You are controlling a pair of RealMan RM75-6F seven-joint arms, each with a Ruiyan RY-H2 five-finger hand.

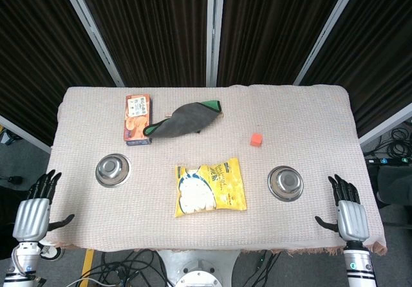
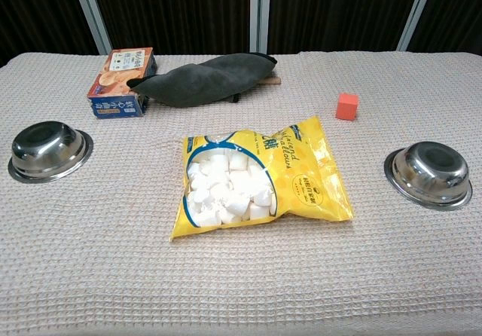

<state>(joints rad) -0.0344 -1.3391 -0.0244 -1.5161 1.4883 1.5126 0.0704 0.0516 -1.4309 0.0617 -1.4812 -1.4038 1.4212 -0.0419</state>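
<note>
Both arms sit low at the near corners of the table (image 1: 309, 107), which is covered with a pale waffle-weave cloth. The left robot hand (image 1: 33, 213) hovers just off the near left edge, fingers spread wide and thumb out to the side, holding nothing. The right robot hand (image 1: 347, 213) sits at the near right corner in the same way, fingers apart and empty. Nearest the left robot hand is a steel bowl (image 1: 112, 170), a little further in on the cloth; nearest the right one is a second steel bowl (image 1: 285, 183), just beside its fingertips but not touching. Between the two bowls lies a yellow bag of marshmallows (image 1: 209, 187), flat on the cloth, its clear window showing the white pieces in the chest view. Further back stands an orange snack box (image 1: 137, 118) lying flat, with a dark grey cloth pouch (image 1: 183, 120) resting against its near end and stretching off to the right. A small orange cube (image 1: 256, 139) sits alone, well apart from the pouch, behind the right-hand bowl.
</note>
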